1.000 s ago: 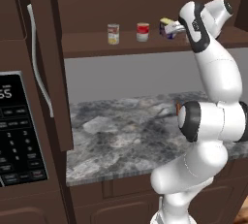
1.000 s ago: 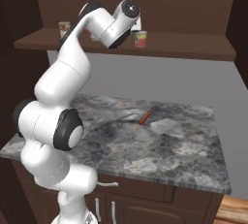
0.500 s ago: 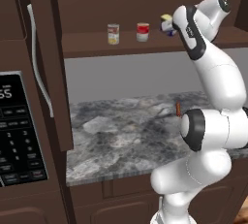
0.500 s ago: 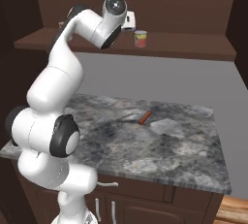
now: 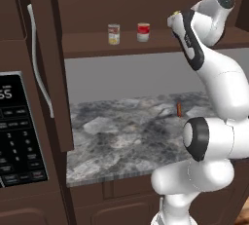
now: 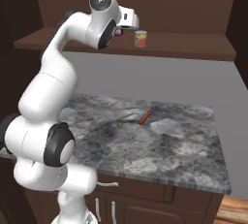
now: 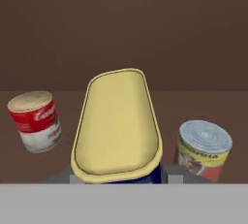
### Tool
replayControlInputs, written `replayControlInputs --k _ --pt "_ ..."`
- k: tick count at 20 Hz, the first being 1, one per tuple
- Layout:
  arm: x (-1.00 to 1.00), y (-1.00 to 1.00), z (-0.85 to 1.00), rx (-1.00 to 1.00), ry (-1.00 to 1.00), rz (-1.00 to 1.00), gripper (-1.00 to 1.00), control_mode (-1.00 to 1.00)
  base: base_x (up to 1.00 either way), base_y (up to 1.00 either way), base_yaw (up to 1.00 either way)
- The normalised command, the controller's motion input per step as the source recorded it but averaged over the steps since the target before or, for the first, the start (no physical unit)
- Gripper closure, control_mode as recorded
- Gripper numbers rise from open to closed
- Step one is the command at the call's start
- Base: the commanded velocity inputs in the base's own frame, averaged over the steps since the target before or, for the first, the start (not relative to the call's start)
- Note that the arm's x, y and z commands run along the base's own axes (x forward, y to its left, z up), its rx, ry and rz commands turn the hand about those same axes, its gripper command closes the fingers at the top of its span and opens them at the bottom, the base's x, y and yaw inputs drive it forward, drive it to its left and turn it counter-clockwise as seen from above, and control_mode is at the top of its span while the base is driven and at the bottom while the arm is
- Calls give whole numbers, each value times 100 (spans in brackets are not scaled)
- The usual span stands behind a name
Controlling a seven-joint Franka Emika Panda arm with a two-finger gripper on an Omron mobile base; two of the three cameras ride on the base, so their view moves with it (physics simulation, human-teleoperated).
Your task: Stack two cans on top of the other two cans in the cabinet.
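Observation:
My gripper (image 7: 117, 175) is shut on the boxy blue tin (image 7: 117, 126), whose yellow top faces the hand camera. It hangs in front of the cabinet shelf (image 5: 92, 46), between two cans. The red-and-white can (image 7: 34, 120) stands to one side and the silvery-cream can with a red and yellow label (image 7: 201, 149) to the other. From the left base camera, my gripper (image 5: 173, 19) is at shelf height, right of the red-and-white can (image 5: 143, 32) and the cream can (image 5: 114, 34). From the right base camera, my gripper (image 6: 127, 23) is just left of the labelled can (image 6: 140, 39).
The cabinet door with its white bar handle (image 5: 40, 68) stands open at the left, above a black keypad appliance (image 5: 17, 131). Below the shelf lies a marble counter (image 5: 121, 136) with a small red-orange stick (image 6: 144, 117) on it.
The arm's elbow and forearm have sunk lower and folded back more. The hand, with the blue tin still in it, has stayed at shelf height and shifted only slightly.

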Motion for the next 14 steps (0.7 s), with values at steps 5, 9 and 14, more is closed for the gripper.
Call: replayControlInputs --k 5,9,14 --pt "-21 -17 11 0 0 -33 100 -100 0 0 0" --pt "-12 -12 12 0 0 -37 100 -100 0 0 0" --pt "-9 -5 7 0 2 -32 100 -100 0 0 0"
